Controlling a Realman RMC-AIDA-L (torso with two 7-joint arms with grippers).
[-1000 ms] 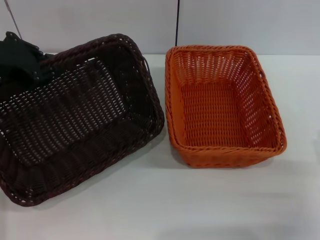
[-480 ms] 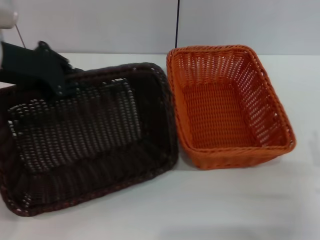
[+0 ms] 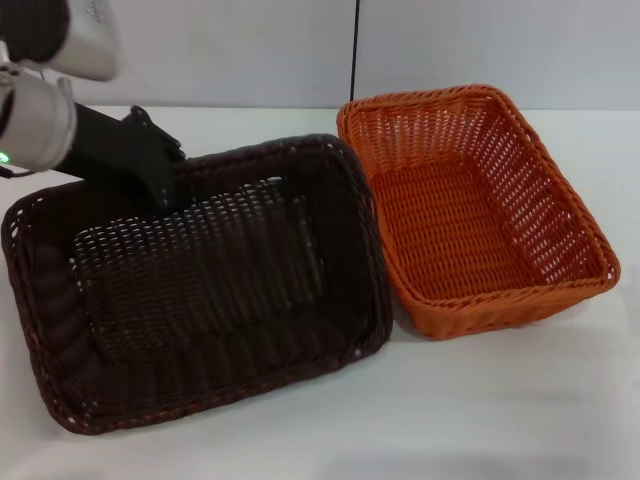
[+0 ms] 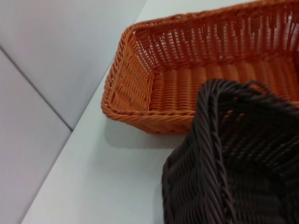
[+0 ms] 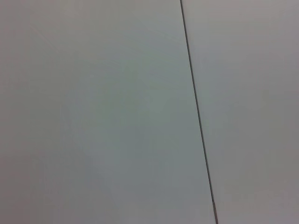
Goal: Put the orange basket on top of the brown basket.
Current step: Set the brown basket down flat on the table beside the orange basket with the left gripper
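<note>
The brown basket (image 3: 200, 280) sits on the white table at the left of the head view, its right rim touching the orange basket (image 3: 470, 210), which stands to its right, slightly turned. My left gripper (image 3: 172, 192) is shut on the brown basket's far rim near its middle. In the left wrist view the brown basket's corner (image 4: 233, 163) is close up, with the orange basket (image 4: 187, 84) behind it. My right gripper is out of view; the right wrist view shows only wall.
The white table (image 3: 420, 420) runs along the front and right. A pale wall with a dark vertical seam (image 3: 356, 45) stands right behind both baskets.
My left arm has moved right and forward with the brown basket, which now lies flatter and against the orange basket. The orange basket has shifted and turned a little to the right.
</note>
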